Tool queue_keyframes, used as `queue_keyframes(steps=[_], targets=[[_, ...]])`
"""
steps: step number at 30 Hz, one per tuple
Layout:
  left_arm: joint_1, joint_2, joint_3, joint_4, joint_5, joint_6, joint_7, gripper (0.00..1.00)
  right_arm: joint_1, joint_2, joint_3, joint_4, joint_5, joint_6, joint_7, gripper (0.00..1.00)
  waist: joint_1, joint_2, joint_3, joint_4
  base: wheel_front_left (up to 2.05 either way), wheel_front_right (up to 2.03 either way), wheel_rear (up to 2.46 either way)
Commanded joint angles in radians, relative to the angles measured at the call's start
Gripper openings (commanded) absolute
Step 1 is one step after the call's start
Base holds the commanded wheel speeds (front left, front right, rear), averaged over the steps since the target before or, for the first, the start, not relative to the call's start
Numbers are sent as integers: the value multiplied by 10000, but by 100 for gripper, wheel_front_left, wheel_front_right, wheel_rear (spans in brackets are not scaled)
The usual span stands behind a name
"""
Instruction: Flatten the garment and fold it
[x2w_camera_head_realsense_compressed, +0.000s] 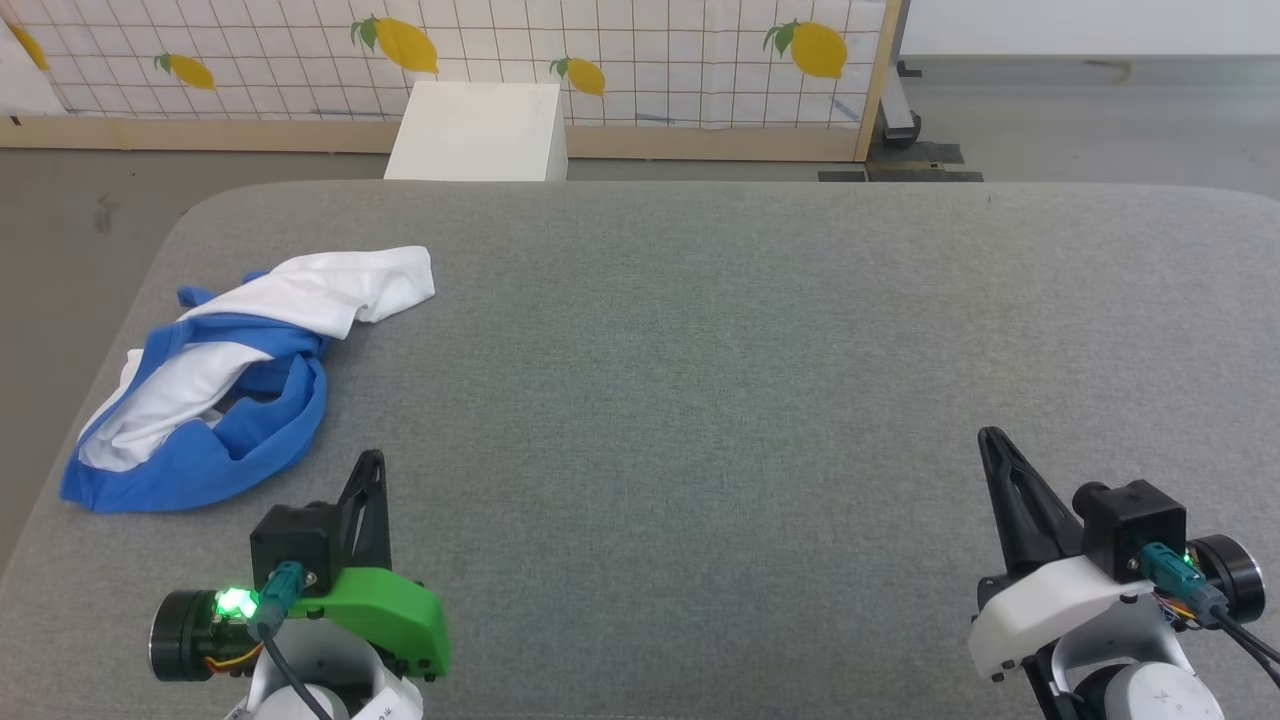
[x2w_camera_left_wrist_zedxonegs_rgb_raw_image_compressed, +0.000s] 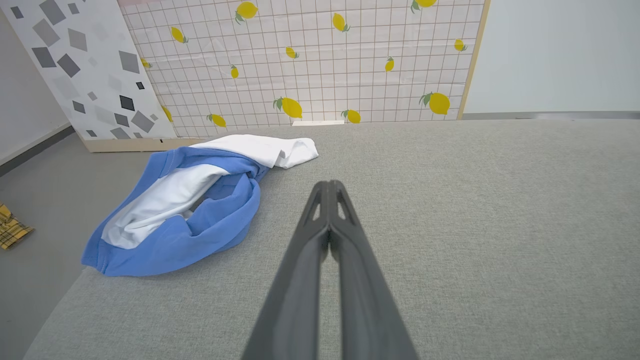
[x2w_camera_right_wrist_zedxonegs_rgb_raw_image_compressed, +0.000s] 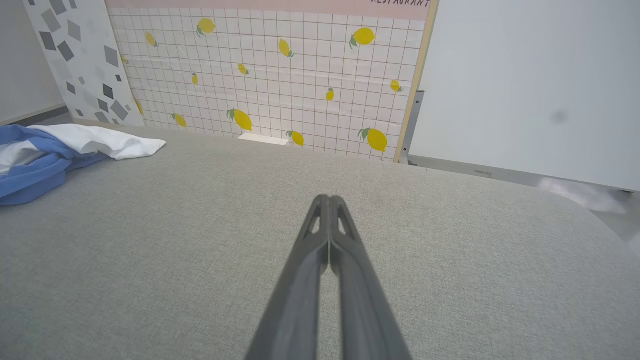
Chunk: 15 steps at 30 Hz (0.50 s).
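Head view: crumpled white-and-blue long-sleeved shirt heaped on grey fabric table, far left. Nothing flattened or folded yet. My left gripper and right gripper pinched closed, empty, clear of cloth.

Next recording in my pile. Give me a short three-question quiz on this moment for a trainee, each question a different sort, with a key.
1. True or false: the garment lies spread flat in the middle of the grey surface.
2. Which is nearer the garment? A: the left gripper. B: the right gripper. C: both equally near.
3. Fill the blank: both grippers' fingers are ___, holding nothing.

Key
1. False: it lies crumpled near the surface's left edge.
2. A.
3. Shut.
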Motion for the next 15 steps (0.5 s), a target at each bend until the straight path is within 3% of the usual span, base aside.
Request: queue_keyframes(steps=[1, 15], targets=[[135, -36, 26, -30, 129, 64, 14, 0, 103, 26, 11, -53, -62, -15, -1, 0, 0, 0, 0, 0, 0, 0, 0], [135, -36, 26, -30, 129, 64, 14, 0, 103, 26, 11, -53, -62, -15, -1, 0, 0, 0, 0, 0, 0, 0, 0]])
